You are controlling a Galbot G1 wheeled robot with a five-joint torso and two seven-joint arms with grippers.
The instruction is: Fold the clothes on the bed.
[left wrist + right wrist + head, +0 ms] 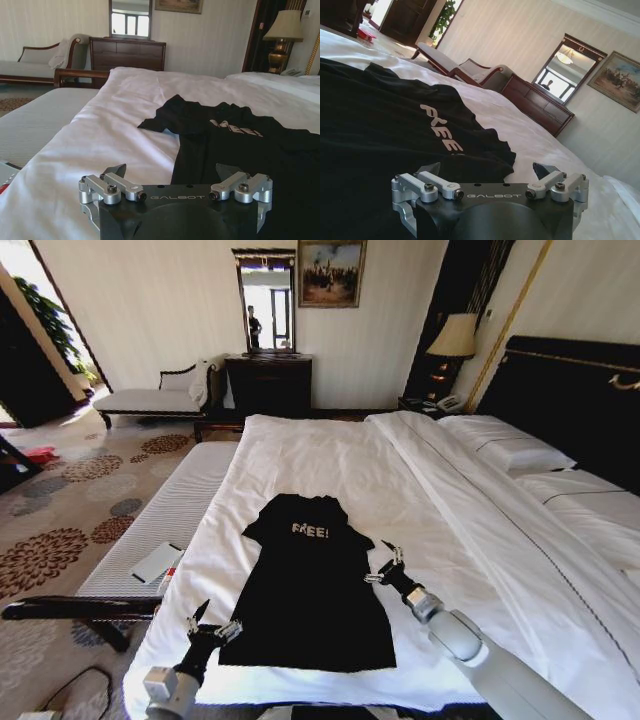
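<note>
Black T-shirt (308, 590) reading "FREE!", flat on white bed (330, 455), "GALBOT"-marked end effectors beside it

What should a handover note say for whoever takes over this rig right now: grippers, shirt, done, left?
Left gripper: open, holds nothing, at the left edge of the black T-shirt near its hem.
Right gripper: open, holds nothing, at the shirt's right edge, about mid-length.
T-shirt: spread flat, print side up, collar toward the far end of the bed, hem toward the robot, on the white sheet.
Done: shirt laid out; no fold visible.
Left: all the folding. Neither gripper has a hold on the fabric yet.
</note>
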